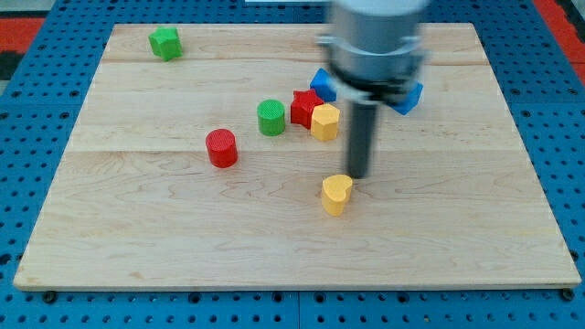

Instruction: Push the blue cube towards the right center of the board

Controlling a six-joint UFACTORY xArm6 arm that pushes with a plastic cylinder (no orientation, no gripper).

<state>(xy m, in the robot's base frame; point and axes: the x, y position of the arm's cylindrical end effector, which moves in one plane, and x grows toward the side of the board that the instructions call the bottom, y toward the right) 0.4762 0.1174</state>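
While the blue cube (pixel 408 96) sits untouched above-right of it, my tip (pixel 357 175) is poised beside the yellow heart (pixel 336 193); repositioning left of the cube is judged needed; no fingers are fitted.

We can read no text, label, brand, number or sign anywhere in this view. The pale wooden board (pixel 292 238) shows only bare grain, the blue perforated bench (pixel 27 110) beneath it carries only rows of holes, and we find no marking on any of the small coloured blocks or on the blurred grey arm housing (pixel 377 41) at the view's top.
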